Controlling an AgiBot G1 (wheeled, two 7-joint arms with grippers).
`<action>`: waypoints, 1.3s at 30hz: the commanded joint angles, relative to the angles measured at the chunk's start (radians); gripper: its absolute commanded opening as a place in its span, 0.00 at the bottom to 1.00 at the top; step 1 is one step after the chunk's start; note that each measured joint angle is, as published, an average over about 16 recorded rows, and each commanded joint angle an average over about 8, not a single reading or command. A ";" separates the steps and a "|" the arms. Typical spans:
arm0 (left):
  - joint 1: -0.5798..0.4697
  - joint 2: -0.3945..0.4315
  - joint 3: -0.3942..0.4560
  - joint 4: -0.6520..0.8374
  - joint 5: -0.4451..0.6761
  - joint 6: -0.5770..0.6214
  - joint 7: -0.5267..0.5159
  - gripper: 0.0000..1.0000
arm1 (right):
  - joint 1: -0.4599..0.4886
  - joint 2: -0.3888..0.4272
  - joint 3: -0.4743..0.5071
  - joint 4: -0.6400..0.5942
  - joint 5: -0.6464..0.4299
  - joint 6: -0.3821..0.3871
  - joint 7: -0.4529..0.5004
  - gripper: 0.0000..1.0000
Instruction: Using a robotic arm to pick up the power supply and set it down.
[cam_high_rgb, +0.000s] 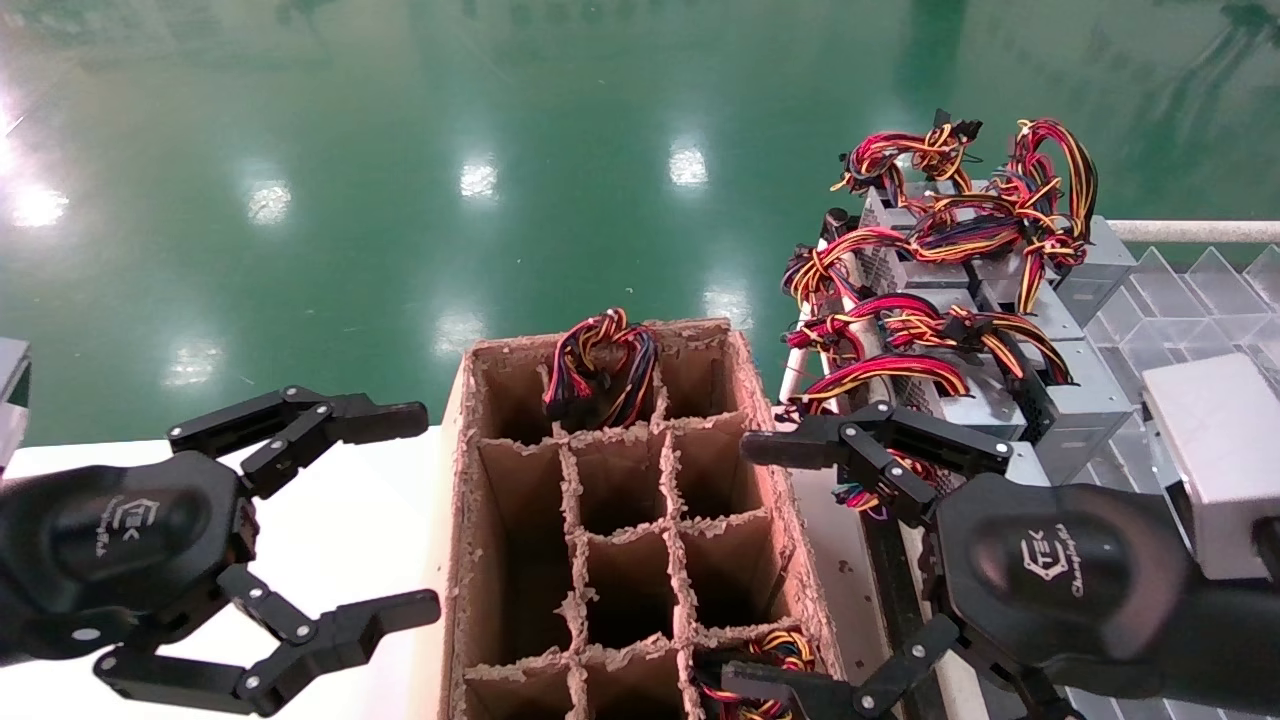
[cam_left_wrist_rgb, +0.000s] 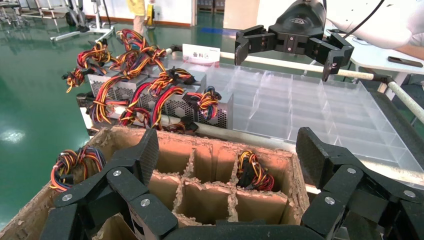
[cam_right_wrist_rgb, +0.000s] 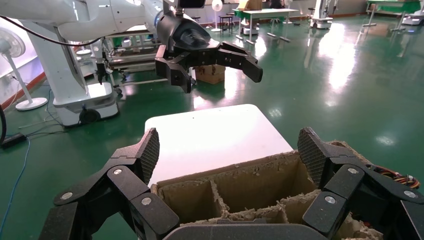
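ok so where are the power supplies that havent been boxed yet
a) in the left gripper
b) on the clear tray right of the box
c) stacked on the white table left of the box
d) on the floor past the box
b: the silver power supplies with their coloured wires sit on the clear tray, right of the cardboard box; the left gripper is open and holds nothing.

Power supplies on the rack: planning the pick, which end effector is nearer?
Right. The right end effector hangs just beside the power supplies; the left end effector is across the cardboard box.

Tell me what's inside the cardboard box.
The box has divider cells; wire bundles poke from a far cell and a near cell. The units beneath are hidden; other cells look empty.
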 joint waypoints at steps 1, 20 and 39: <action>0.000 0.000 0.000 0.000 0.000 0.000 0.000 1.00 | 0.000 0.000 0.000 0.000 0.000 0.000 0.000 1.00; 0.000 0.000 0.000 0.000 0.000 0.000 0.000 0.00 | 0.000 0.000 0.000 0.000 0.000 0.000 0.000 1.00; 0.000 0.000 0.000 0.000 0.000 0.000 0.000 0.00 | 0.163 -0.137 -0.088 -0.214 -0.205 0.034 -0.086 1.00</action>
